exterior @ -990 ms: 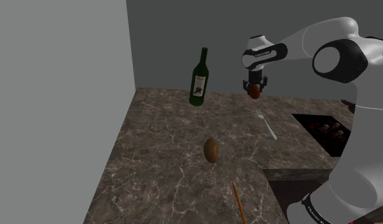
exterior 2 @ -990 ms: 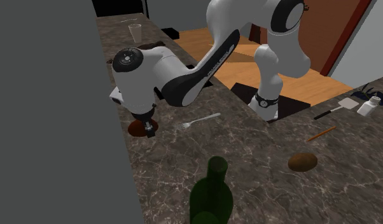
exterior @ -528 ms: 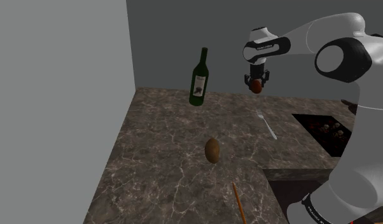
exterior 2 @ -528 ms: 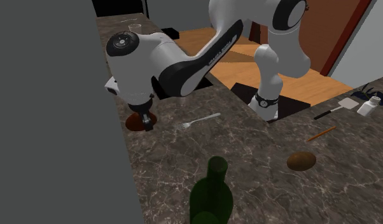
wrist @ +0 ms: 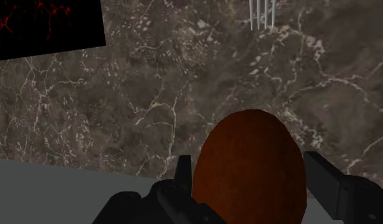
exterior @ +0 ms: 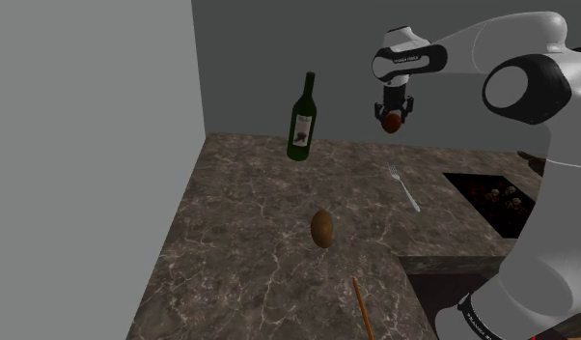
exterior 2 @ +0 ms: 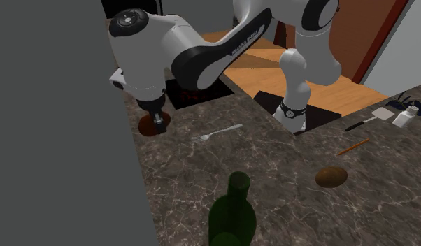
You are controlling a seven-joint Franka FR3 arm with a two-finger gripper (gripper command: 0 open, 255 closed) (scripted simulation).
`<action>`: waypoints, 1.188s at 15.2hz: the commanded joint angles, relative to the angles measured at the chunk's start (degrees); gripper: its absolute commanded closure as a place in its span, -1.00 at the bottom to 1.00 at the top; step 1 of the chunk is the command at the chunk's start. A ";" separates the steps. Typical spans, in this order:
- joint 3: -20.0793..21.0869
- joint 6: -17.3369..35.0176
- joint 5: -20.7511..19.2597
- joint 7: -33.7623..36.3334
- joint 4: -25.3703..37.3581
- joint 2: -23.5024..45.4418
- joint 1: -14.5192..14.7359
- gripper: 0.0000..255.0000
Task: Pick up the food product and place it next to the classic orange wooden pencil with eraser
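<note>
The black jaws are closed on a reddish-brown oval food item (wrist: 250, 172), clasping it on both sides. It hangs in the air above the dark marbled stone bench (exterior: 240, 212), past the tine end of a silver fork (exterior: 404, 187). The thin orange pencil (exterior: 361, 307) lies well apart, at the shoulder view's bottom edge, near a brown potato-shaped lump (exterior: 321, 228).

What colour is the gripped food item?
Food item: reddish brown, clearest in wrist view.

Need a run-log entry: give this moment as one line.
phase: carry | gripper: shut on red-brown food item | height: above countertop | pencil: lying on countertop
</note>
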 commanded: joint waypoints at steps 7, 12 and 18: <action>-0.08 -4.97 0.16 -1.39 4.54 -0.60 0.02 1.00; 1.29 -2.56 -1.14 4.33 -8.78 -10.03 3.74 1.00; 3.80 -1.76 -1.74 11.25 -20.65 -19.21 7.66 1.00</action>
